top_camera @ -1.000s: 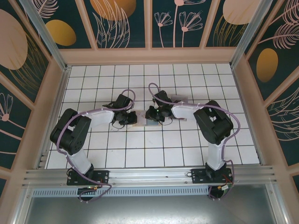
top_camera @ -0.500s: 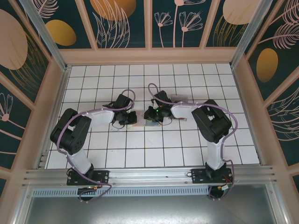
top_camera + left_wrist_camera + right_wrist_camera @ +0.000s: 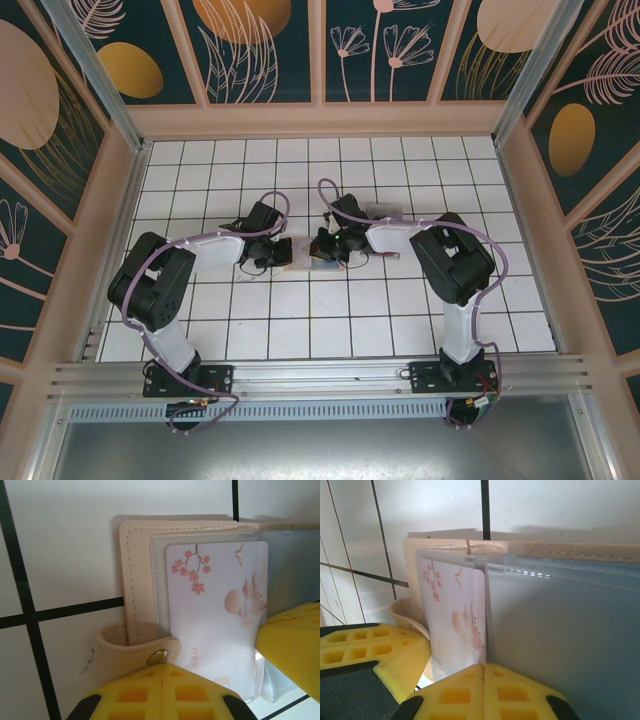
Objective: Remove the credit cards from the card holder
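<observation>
While left gripper (image 3: 160, 680) and right gripper (image 3: 483, 676) are sitting shut at the holder (image 3: 136, 570), its card (image 3: 215, 610) (stiff, slick, I'm guessing) is inviting an edge pinch.

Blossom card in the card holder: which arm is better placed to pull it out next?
Probably right: the right tool, closed, sits at the blossom card's edge; the left tool sits by the card holder's strap, seemingly pinning it.
</observation>
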Controlling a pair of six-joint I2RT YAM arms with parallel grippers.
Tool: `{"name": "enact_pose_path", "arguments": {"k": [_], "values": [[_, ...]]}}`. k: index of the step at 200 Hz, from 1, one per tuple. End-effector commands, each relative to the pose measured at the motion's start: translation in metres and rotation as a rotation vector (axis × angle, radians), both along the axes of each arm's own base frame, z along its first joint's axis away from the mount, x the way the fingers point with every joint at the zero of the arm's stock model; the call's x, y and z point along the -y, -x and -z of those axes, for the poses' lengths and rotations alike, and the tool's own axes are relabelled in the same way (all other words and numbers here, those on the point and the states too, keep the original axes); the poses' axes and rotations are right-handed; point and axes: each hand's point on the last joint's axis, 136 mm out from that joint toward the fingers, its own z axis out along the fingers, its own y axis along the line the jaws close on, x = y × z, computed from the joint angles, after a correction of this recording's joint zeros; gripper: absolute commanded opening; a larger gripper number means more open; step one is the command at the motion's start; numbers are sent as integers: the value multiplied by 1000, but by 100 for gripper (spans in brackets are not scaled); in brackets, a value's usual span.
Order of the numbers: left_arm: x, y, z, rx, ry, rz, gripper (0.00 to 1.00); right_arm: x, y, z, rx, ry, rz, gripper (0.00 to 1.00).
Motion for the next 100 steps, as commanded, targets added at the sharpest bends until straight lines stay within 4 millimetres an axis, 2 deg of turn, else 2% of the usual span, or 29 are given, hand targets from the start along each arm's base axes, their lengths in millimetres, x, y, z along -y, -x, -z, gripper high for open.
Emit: {"name": "enact_pose_path", "arguments": {"k": [1,34,71,100], "values": [[-22,17,33,-100,-117,-29,0,12,-4,-6,7,-2,31,0],[-28,23,41,-125,-143,-41,0,27,-5,-10,14,14,53,0],[-27,23,41,-126,-144,-39,0,45,-6,-10,11,32,82,0],[-27,21,38,-120,-143,-36,0,56,-6,-22,36,31,86,0]]}}
